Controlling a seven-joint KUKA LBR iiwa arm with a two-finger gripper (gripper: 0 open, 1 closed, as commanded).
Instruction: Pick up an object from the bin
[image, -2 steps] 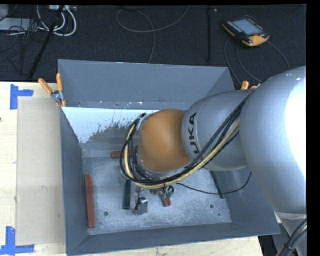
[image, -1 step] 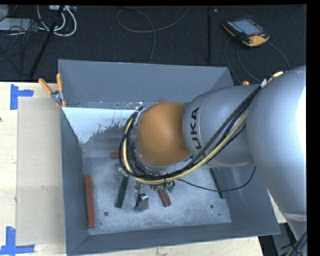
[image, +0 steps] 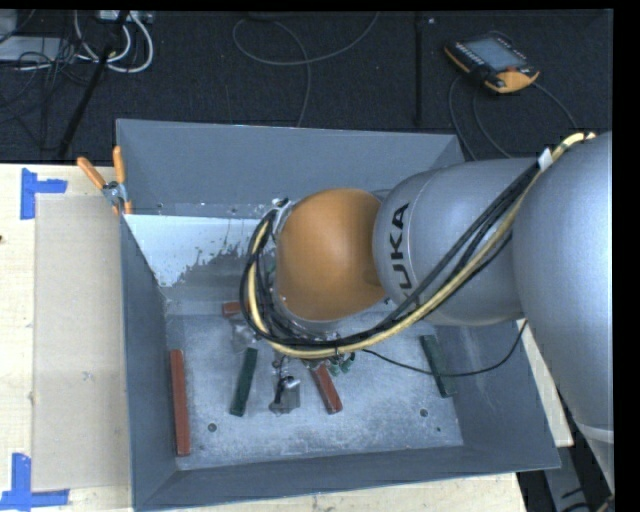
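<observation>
**Item 1. Short red-brown bar** (image: 326, 390). Lies flat on the bin floor near its middle, just at 3 o'clock of the pincer. Long axis runs from 11 to 5 o'clock. Its upper end is tucked under the wrist.

**Item 2. Dark green bar** (image: 242, 382). Lies flat, just at 9 o'clock of the pincer. Long axis runs nearly from 12 to 6, leaning a little toward 1 and 7.

**Item 3. Pincer** (image: 286, 393). Low over the floor between items 1 and 2, with neither visibly in its grasp. Apart or together: cannot tell, as the wrist above hides most of it.

**Item 4. Orange cover** (image: 325, 255). A rounded dome on the wrist, at 12 o'clock of the pincer, ringed by looped yellow and black cables (image: 257, 290).

**Item 5. Long red-brown stick** (image: 180, 402). Lies at 9 o'clock of the floor, near the left wall and well apart from the pincer. Long axis runs from 12 to 6.

**Item 6. Second dark green bar** (image: 434, 366). Lies at 3 o'clock of the floor. Long axis runs from 11 to 5.

**Item 7. Grey metal bin** (image: 250, 160). Sloped walls and a speckled floor.

**Item 8. Silver arm** (image: 480, 250). Enters from 3 o'clock.
</observation>
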